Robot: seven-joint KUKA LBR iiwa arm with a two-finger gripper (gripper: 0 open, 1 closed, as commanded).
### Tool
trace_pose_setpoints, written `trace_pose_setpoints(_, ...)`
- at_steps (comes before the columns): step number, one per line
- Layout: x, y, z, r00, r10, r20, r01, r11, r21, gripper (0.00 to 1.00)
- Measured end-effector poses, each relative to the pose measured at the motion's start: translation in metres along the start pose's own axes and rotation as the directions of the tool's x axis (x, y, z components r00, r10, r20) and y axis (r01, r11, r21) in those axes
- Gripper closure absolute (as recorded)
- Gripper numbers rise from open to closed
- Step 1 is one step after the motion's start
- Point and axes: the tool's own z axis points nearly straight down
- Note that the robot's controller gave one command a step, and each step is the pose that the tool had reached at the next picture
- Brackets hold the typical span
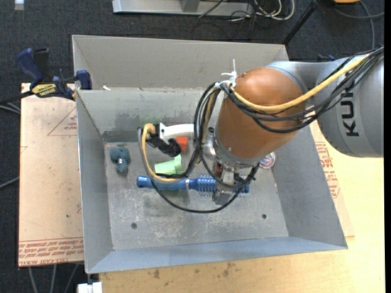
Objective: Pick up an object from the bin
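My gripper [227, 180] reaches down from under the arm's orange cover at the bin's middle right. It stands right over the bristled end of a blue brush [183, 184], which lies flat, its handle pointing left. A light green wedge-shaped piece [169, 166] rests just above the brush handle. Behind that lies a white tool with black and orange parts [174, 133].
A small grey-blue piece [120, 157] lies alone near the left wall. A round red and white thing [267, 160] peeks out on the right of the arm's cover. A black and yellow cable from the arm loops over the bin floor left of my gripper.
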Motion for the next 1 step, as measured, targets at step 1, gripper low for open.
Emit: trace_pose_setpoints(1,-0.0001,0.0000,0.0001,1.000,0.000,0.000,0.000,1.000,0.000,1.00)
